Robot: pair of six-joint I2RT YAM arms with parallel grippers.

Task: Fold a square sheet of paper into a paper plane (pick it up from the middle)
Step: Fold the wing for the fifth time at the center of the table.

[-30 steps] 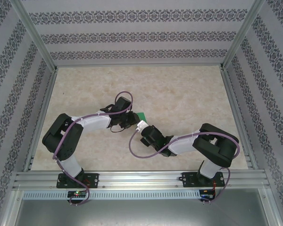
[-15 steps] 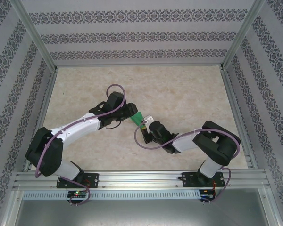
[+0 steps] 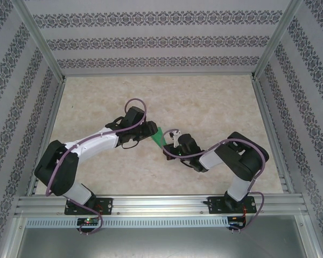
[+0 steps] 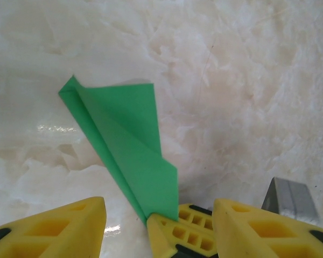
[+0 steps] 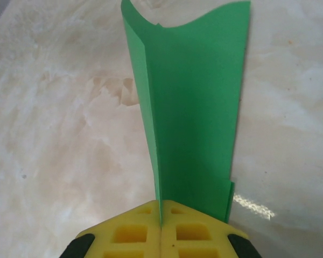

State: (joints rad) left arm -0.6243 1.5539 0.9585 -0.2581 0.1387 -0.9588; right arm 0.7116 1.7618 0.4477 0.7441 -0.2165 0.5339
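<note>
The paper plane (image 5: 194, 107), partly folded, is held over the middle of the table (image 3: 215, 102), about equally far from its left and right edges and between the two wrists. It is bright green, thin and plain, folded into a long, narrow stack of layers. In the right wrist view one sharp crease runs its length. The far edge bows in a soft curve, and a small flap shows just beside the pads at the lower right. In the left wrist view the sheet ends in a pointed corner, with a stepped edge where an upper layer stops short. Whether the far tip touches the table cannot be told.

The right gripper (image 5: 161, 207) is closed tight on the near end of the paper, its two yellow pads meeting along the crease. The left gripper (image 4: 157, 204) stands with its jaws apart. Its fingers (image 4: 54, 226) flank the right gripper's pinched tips and the paper's lower end without touching the paper.

The step in hand appears to be a mid-fold transfer or crease-setting, with one arm fixing the sheet while the other stands open. The next move probably calls for the right jaws to open and let go of the paper, then close again. They should be square to the crease and clear of the other fingertips, so that the layers do not slip apart or buckle.
</note>
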